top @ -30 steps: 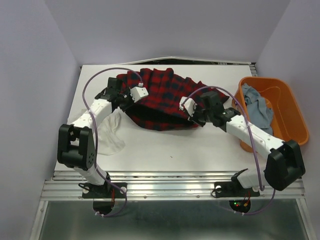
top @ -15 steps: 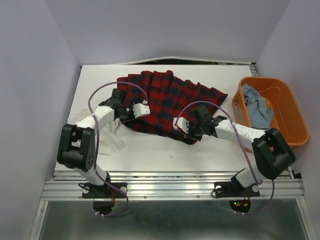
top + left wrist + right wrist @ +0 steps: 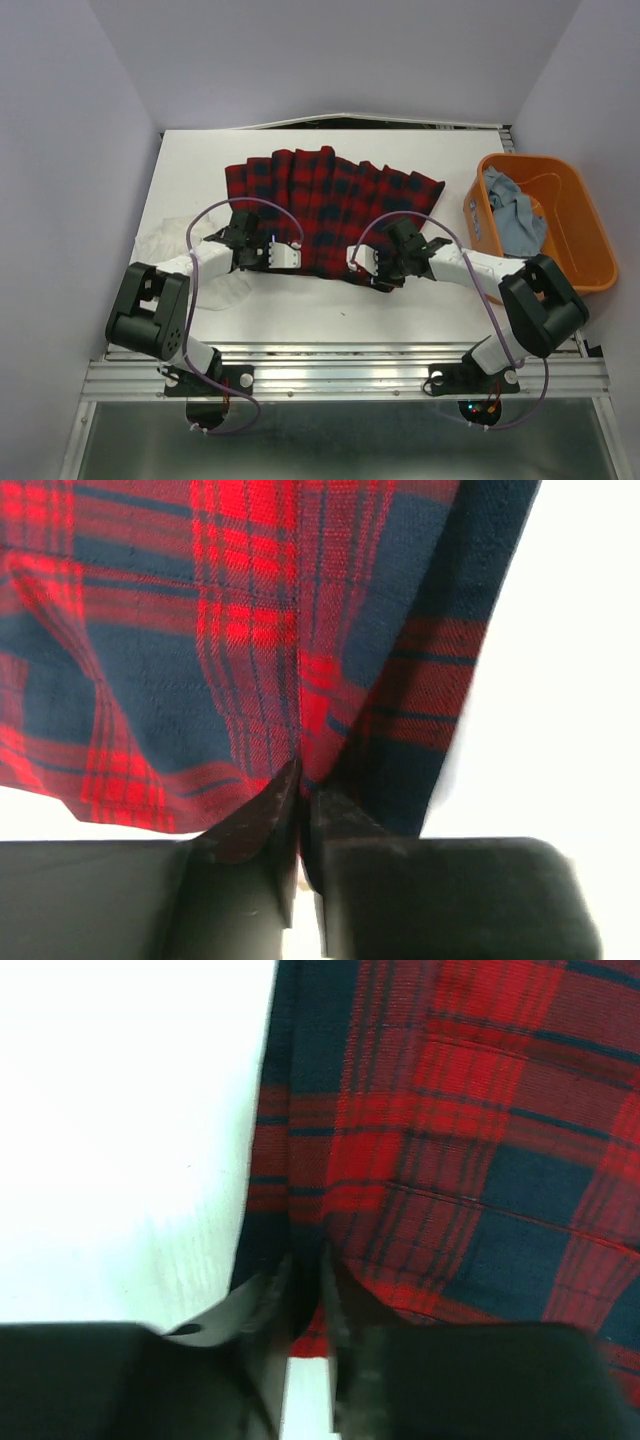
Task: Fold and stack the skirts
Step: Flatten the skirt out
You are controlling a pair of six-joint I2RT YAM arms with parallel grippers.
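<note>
The red-and-black plaid skirt (image 3: 330, 205) lies spread flat in pleats on the white table. My left gripper (image 3: 262, 250) is opening at its near left edge, seen close in the left wrist view (image 3: 300, 780). My right gripper (image 3: 378, 268) is opening at its near right edge, seen in the right wrist view (image 3: 305, 1280). The thin white skirt (image 3: 205, 265) lies crumpled at the left, partly under my left arm. The light blue denim skirt (image 3: 510, 215) sits bunched in the orange tub (image 3: 575, 240).
The orange tub stands at the table's right edge. The table's near metal rail (image 3: 340, 365) runs below the arms. Purple walls close in the back and sides.
Both grippers pulled the plaid skirt's near edge toward the front of the table. The skirt went from bunched and lifted to spread flat.
</note>
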